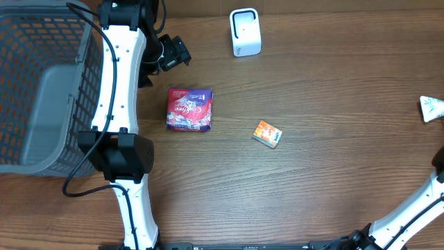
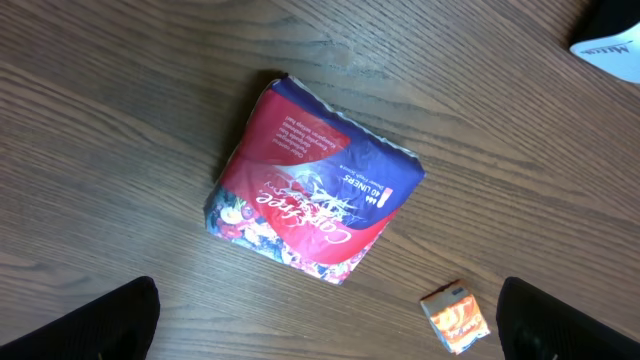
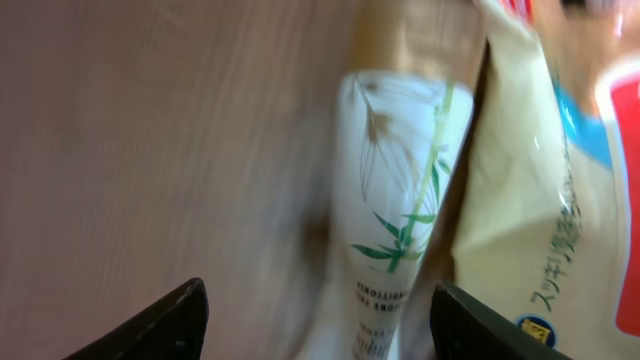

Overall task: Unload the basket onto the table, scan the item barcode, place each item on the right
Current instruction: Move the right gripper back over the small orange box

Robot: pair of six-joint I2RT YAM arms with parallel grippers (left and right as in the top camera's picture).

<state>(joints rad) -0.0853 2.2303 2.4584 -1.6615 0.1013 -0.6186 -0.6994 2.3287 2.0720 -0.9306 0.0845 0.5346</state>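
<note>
STEP: pre-grasp, nothing lifted, barcode not yet presented | LEFT: left gripper (image 2: 328, 325) spread, empty, above red packet (image 1: 189, 109) mid-table | RIGHT: right gripper (image 3: 318, 310) spread over white bamboo-print pack (image 3: 395, 200) at right table edge, not pinching | NEXT: close on one item, carry to scanner (image 1: 245, 32), barcode facing it | AROUND: basket (image 1: 83, 62) far left; beige bag (image 3: 510, 200) against pack, crowds the grasp; orange box (image 1: 267, 134) not obstructing

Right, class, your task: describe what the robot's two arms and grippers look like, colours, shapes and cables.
The left arm has white tubular links, boxy black joint housings and a thin black cable looping alongside. The right arm shows the same white links with a black joint. The left gripper and right gripper have plain black fingers. No markings show.
</note>
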